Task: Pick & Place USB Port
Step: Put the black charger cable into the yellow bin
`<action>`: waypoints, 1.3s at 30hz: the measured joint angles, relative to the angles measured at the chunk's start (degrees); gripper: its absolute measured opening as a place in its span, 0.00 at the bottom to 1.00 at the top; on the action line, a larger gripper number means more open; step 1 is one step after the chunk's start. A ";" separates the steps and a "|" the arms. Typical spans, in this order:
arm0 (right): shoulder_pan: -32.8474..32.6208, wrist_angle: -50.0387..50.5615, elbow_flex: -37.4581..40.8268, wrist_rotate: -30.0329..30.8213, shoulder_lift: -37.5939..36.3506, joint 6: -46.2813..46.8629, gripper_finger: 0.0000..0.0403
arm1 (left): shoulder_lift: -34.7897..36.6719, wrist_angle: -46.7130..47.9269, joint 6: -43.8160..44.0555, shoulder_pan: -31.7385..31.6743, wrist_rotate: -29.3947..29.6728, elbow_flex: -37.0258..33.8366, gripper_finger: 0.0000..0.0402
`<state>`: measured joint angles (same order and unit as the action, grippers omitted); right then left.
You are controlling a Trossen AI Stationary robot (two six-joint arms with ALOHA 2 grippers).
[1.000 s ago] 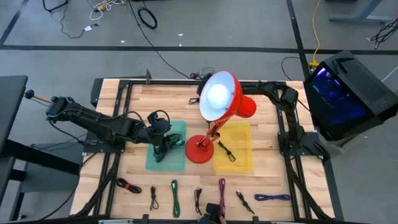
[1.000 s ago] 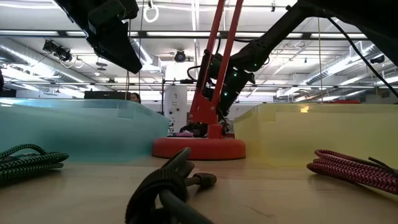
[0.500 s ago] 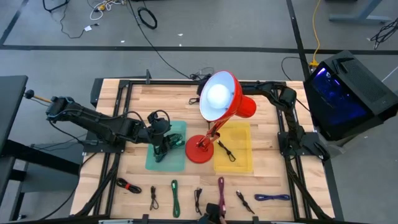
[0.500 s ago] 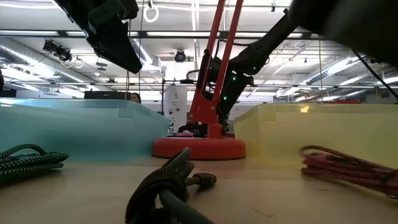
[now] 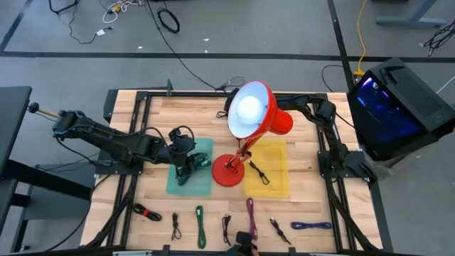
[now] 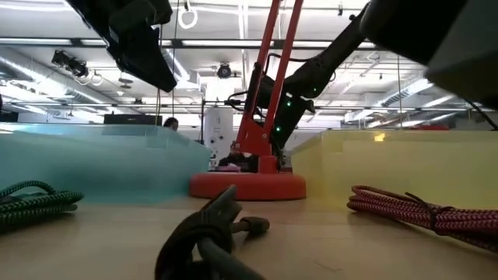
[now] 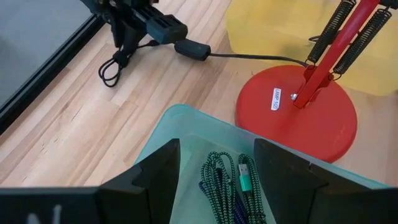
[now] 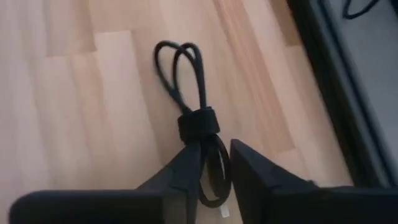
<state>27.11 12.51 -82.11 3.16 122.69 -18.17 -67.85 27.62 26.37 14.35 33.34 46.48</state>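
The right gripper (image 8: 210, 171) has its fingers narrowly apart around the black USB cable (image 8: 196, 121) at the frame centre, not pinching yet. If they close on one loop only, the cable may slip. The left gripper (image 7: 217, 155) waits half open and empty over the teal bin (image 7: 186, 117).

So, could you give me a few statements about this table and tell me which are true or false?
The left tool is open above the teal tray. True.
The yellow tray is empty. False: the yellow tray holds a black cable.
The lamp is blue. False: the lamp base is red.
A green patterned cable lies in the teal tray. True.
The right tool is at a tied black cord on bare wood. True.
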 joint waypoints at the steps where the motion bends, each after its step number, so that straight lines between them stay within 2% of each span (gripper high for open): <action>1: 0.14 -0.05 0.00 -0.77 0.00 -0.06 0.19 | 0.00 0.04 0.00 0.00 -0.02 0.00 0.53; 6: 0.31 0.07 -0.02 -1.27 0.00 -0.95 0.18 | 0.00 0.02 -0.02 0.00 0.04 -0.01 0.53; 12: 0.61 4.13 -0.45 -1.30 -1.72 -6.31 0.14 | 0.00 0.05 -0.02 0.00 0.04 -0.02 0.53; 15: 0.62 6.10 -0.50 -1.07 -2.55 -5.26 0.12 | 0.00 0.04 -0.02 -0.02 0.04 -0.02 0.53; 19: 0.97 8.50 -0.50 -2.42 -4.64 -5.25 0.02 | 0.00 0.03 -0.02 -0.04 0.04 -0.02 0.53; 24: 1.15 8.29 -0.50 -3.22 -6.23 -4.50 0.01 | 0.00 0.03 0.00 -0.02 0.04 -0.02 0.53; 30: 1.21 8.20 -0.52 -3.26 -6.08 -2.83 0.07 | 0.00 0.00 0.11 -0.02 0.02 -0.02 0.53; 39: 1.73 7.57 -0.52 -7.80 -5.90 -0.66 0.20 | 0.00 0.02 0.02 -0.02 0.00 -0.02 0.53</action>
<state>28.84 20.08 -82.63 -4.64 116.79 -18.83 -67.85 27.64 26.39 14.33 33.34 46.46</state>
